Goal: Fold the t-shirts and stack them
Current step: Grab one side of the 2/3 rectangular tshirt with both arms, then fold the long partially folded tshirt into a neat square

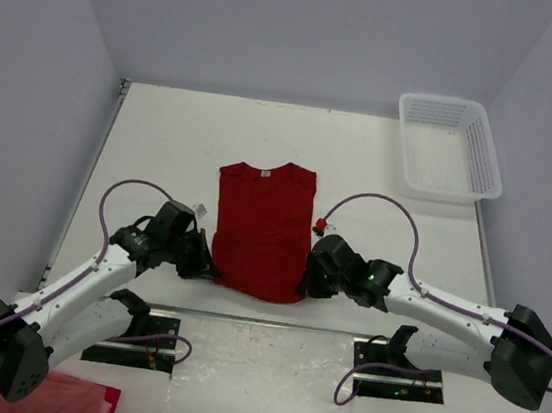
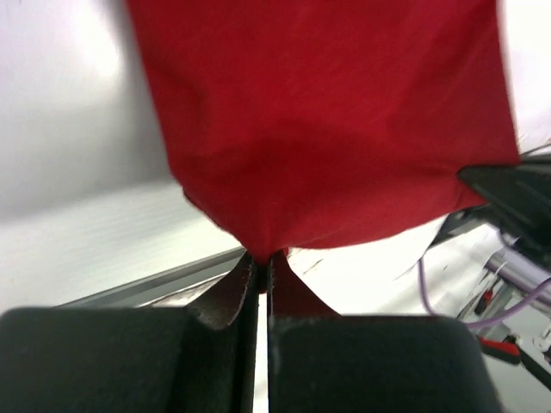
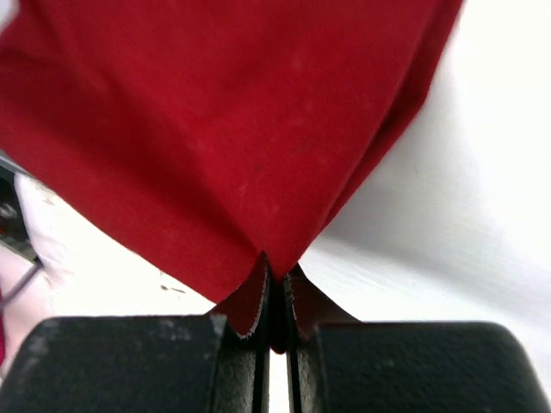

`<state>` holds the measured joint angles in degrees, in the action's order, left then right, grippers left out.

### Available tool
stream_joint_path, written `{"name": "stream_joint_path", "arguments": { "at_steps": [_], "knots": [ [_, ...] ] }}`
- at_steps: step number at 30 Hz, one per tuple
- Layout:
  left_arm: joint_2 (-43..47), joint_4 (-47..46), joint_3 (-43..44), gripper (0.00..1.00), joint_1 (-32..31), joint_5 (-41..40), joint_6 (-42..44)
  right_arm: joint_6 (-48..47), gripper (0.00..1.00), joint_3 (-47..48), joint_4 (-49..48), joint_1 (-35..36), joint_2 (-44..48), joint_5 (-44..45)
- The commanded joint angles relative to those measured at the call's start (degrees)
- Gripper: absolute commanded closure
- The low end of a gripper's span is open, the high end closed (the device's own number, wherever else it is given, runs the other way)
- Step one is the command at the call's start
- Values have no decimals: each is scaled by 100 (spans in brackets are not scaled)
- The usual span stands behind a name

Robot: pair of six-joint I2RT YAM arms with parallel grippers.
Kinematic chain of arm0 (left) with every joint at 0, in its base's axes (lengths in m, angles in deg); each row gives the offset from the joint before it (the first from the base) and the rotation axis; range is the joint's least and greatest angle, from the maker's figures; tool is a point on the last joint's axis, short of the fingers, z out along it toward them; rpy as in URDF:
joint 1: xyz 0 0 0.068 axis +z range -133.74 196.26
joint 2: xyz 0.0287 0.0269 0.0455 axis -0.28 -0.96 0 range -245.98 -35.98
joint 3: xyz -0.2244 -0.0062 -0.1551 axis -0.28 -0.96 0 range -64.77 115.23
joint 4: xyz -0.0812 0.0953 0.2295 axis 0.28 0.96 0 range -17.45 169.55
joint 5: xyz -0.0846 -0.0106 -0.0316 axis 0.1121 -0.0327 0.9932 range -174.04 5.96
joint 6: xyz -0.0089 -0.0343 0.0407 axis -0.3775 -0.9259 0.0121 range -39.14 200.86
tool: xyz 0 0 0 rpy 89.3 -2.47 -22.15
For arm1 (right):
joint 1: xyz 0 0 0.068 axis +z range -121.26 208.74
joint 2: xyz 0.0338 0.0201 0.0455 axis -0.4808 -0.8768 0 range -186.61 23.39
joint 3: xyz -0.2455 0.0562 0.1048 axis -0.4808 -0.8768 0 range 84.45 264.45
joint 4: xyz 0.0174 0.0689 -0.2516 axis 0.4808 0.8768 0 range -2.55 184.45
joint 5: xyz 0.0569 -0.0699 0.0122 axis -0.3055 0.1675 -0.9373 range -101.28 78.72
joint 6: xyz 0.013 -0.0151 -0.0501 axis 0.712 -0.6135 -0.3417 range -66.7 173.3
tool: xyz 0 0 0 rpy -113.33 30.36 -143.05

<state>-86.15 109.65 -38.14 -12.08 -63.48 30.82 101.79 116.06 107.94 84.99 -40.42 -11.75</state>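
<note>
A deep red t-shirt lies flat in the middle of the table, sleeves folded in, neck with a small white label at the far end. My left gripper is shut on its near left bottom corner; the left wrist view shows the red cloth pinched between the fingers. My right gripper is shut on the near right bottom corner; the right wrist view shows the cloth running into the closed jaws. Both corners are lifted slightly off the table.
A white plastic mesh basket stands at the back right. A pinkish-red cloth lies off the table's near left corner. Grey walls close in the left, back and right sides.
</note>
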Motion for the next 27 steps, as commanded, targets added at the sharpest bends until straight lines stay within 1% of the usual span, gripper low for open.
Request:
{"name": "stream_joint_path", "arguments": {
  "at_steps": [1,4,6,8,10,13,15,17,19,21,23,24,26,27],
  "knots": [
    [-237,60,893,100,-14,-525,179,-523,100,923,595,-9,-113,591],
    [-510,-176,1334,100,30,-431,232,-805,100,1627,903,-122,-456,715],
    [-853,-395,1563,100,91,-351,258,-946,100,2065,1009,-272,-780,689],
    [-1257,-458,2089,100,214,-307,372,-1200,100,2443,1071,-482,-1088,636],
    [-1564,-581,2248,100,328,-228,399,-1341,100,2699,1097,-649,-1282,601],
    [-2038,-766,2618,100,679,-17,504,-1640,100,3218,1141,-1105,-1704,443],
    [-2277,-731,2846,100,961,10,618,-1816,100,3647,1255,-1265,-1923,381],
    [-2532,-818,3084,100,1197,106,653,-1913,100,3877,1282,-1485,-2205,285],
    [-2838,-836,3382,100,1321,115,724,-2079,100,4229,1300,-1712,-2416,92],
    [-3111,-836,3663,100,1480,168,768,-2246,100,4623,1361,-1854,-2793,82],
    [-3559,-977,3848,100,1594,221,768,-2344,100,5062,1405,-2073,-3241,-181],
    [-3918,-1029,4058,100,1629,221,750,-2431,100,5222,1414,-2248,-3408,-373],
    [-4332,-1222,4331,100,1743,273,698,-2502,100,5712,1431,-2442,-3934,-558],
    [-4543,-1362,4603,100,1761,256,706,-2589,100,5915,1440,-2548,-4155,-664]
  ]
}}
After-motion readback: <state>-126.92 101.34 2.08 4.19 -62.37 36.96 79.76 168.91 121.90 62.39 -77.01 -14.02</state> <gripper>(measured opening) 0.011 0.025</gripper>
